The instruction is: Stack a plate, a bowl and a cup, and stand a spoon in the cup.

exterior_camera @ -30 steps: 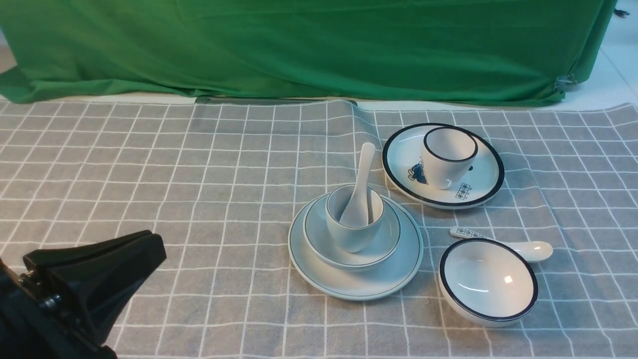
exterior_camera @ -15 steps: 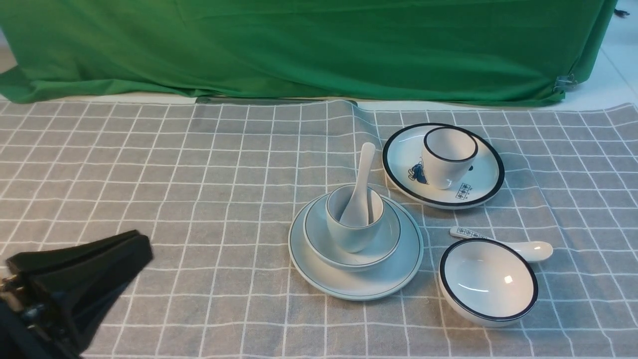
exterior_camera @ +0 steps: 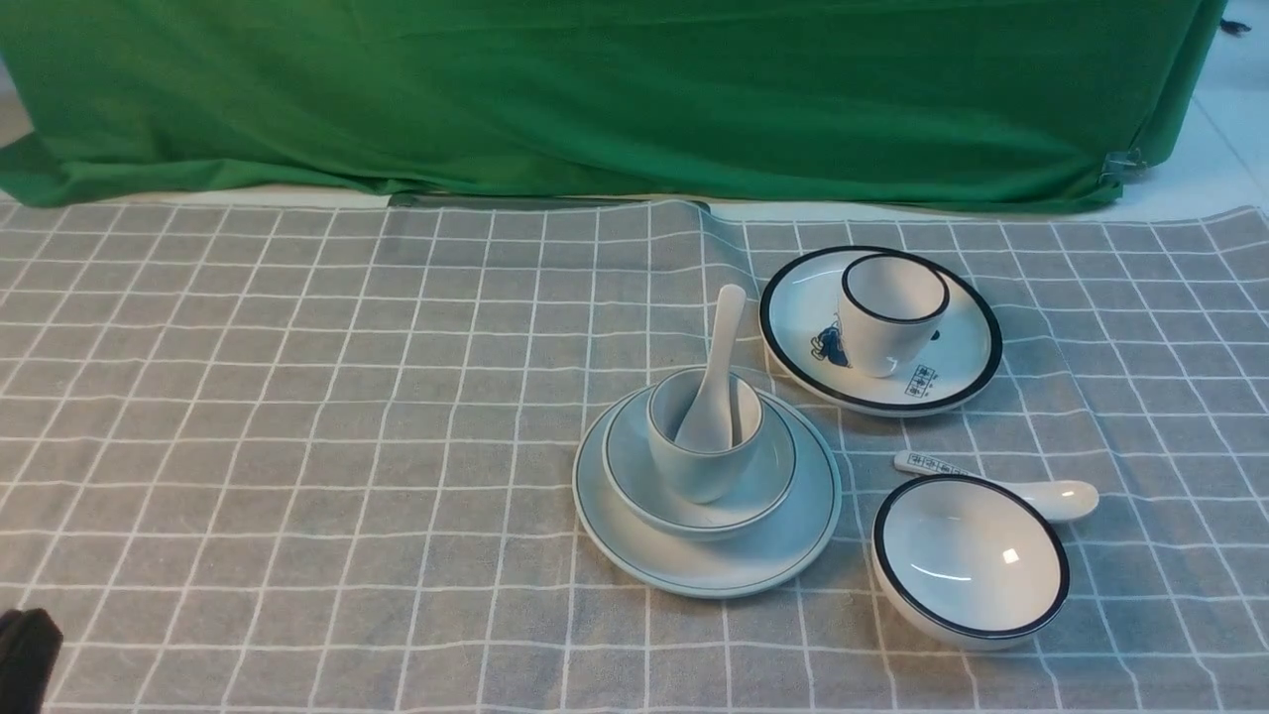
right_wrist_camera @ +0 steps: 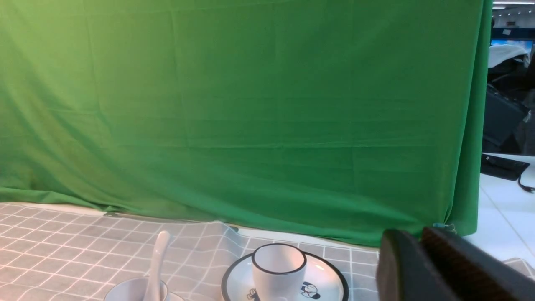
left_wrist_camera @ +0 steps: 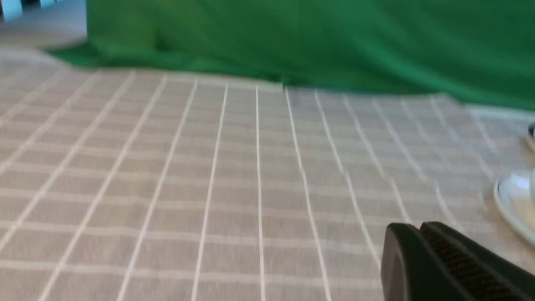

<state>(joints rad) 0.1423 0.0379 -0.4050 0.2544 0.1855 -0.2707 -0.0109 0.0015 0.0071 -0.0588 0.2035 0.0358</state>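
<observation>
The pale plate (exterior_camera: 707,560) lies on the checked cloth right of centre. On it sits the bowl (exterior_camera: 768,481), and in the bowl stands the cup (exterior_camera: 702,466). The spoon (exterior_camera: 721,362) stands in the cup, its handle leaning up and away. My left gripper (exterior_camera: 25,654) is only a dark sliver at the bottom-left corner, far from the stack. In the left wrist view it (left_wrist_camera: 418,228) is shut and empty, with the plate's edge (left_wrist_camera: 512,205) off to one side. My right gripper (right_wrist_camera: 411,234) holds nothing; its fingertips stand close together and the gap is unclear.
A black-rimmed plate (exterior_camera: 952,382) carrying a black-rimmed cup (exterior_camera: 887,312) stands behind and right of the stack. A black-rimmed bowl (exterior_camera: 972,560) and a marked spoon (exterior_camera: 1051,496) lie at the front right. A green curtain (exterior_camera: 595,99) closes the back.
My left gripper has drawn back down and to the left, almost out of the front view. The stack and the other dishes have not moved.
</observation>
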